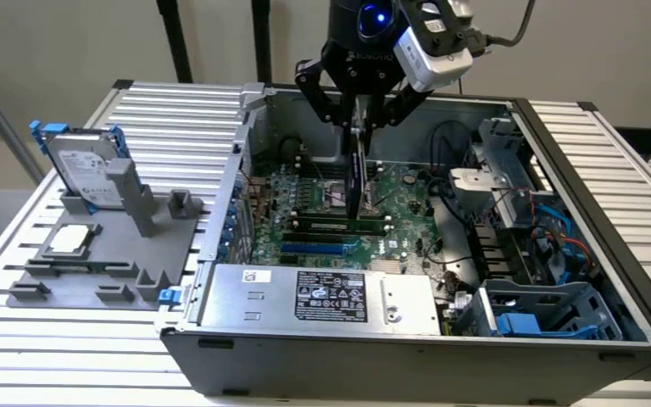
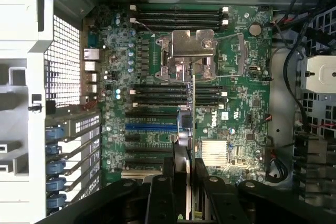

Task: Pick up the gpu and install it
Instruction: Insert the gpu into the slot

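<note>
- gripper [image 1: 358,125] hangs over the open pc case [image 1: 416,366], its fingers [image 2: 167,192] pinching the gpu [image 1: 358,178] by the upper edge, one on each face
- gpu is upright and edge-on, hanging down inside the case over the motherboard [image 1: 303,222]; the wrist view shows it as a thin dark strip [image 2: 186,153] running out from between the fingers
- its lower edge is near the black slots and the blue slot [image 2: 149,127]; cannot tell if it touches any of them
- handling, my read: light, stiff and thin, but fragile; exposed board parts and the connector edge look easy to damage, and a narrow card could swing or tilt in a pinch grip
- hold as it is, on the flat faces near the top edge, looks sensible; it leaves the connector edge free
- room: tight; case walls all round, power supply [image 1: 325,297] at the near side, drive cage [image 1: 541,309] and loose cables [image 1: 552,242] at the exterior view's right
- rear slot openings with blue clips [image 2: 55,166] line the case wall at the exterior view's left
- cpu socket bracket [image 2: 186,45] lies beyond the card's far end
- open room is above the case only
- outside on the bench [image 1: 31,339]: hard drive [image 1: 82,174] standing in a grey fixture [image 1: 88,267], well apart from the gripper
</note>
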`<control>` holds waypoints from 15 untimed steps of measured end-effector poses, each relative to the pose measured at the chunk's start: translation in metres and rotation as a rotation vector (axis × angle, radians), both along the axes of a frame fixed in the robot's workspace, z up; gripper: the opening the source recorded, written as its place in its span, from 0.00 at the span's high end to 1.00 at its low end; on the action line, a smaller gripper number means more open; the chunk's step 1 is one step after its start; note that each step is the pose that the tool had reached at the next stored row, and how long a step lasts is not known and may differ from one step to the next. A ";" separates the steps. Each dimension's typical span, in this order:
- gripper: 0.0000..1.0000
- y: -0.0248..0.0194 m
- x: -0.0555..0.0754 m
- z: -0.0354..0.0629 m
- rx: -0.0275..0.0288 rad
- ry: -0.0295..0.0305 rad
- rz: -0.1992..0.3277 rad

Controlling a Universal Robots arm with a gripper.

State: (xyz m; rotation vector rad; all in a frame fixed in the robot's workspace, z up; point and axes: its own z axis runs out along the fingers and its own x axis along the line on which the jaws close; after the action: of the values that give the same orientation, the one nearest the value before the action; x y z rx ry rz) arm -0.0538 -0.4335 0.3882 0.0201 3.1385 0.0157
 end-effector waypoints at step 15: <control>1.00 0.0000 0.001 -0.0012 0.0000 0.0006 0.168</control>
State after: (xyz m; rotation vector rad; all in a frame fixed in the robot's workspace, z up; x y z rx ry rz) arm -0.0529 -0.4334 0.3870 -0.2434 3.1305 0.0160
